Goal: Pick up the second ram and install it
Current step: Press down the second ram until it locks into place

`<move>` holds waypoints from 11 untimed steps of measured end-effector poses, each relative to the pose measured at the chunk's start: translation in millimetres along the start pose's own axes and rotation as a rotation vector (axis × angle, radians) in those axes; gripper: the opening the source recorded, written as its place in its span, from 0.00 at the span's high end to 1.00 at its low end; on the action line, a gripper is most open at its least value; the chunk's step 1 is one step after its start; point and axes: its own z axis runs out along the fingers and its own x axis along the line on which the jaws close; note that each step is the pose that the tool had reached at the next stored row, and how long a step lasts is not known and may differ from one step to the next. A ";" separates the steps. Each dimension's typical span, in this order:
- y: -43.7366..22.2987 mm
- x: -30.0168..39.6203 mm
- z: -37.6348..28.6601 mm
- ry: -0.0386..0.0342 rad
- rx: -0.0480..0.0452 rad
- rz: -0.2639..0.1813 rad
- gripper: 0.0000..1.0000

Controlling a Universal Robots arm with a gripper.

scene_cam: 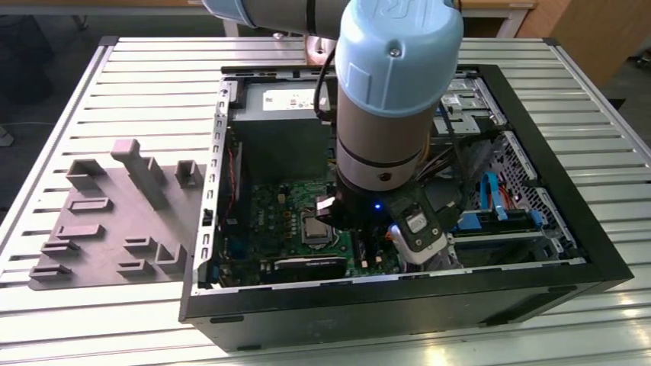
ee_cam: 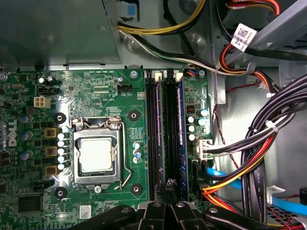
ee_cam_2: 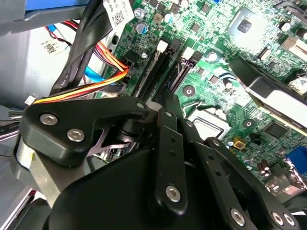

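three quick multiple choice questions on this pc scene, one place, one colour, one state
1. Where is the pincer?
A over a keyboard
B inside the computer case, at the slot rails
C at a monitor

2. What colour is the motherboard?
A red
B white
C green

3. The case's side is:
A open
B shut with a panel
C covered by a cloth

Answers: B, the first wrist view shows it at the rails' end; C, the board is green in both wrist views; A, the exterior view shows the case's inside.
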 end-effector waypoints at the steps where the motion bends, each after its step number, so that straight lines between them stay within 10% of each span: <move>1: -0.1 0.0 0.5 0.0000 0.0001 0.000 0.89; 11: -0.4 0.3 3.6 0.0003 -0.0006 0.000 0.89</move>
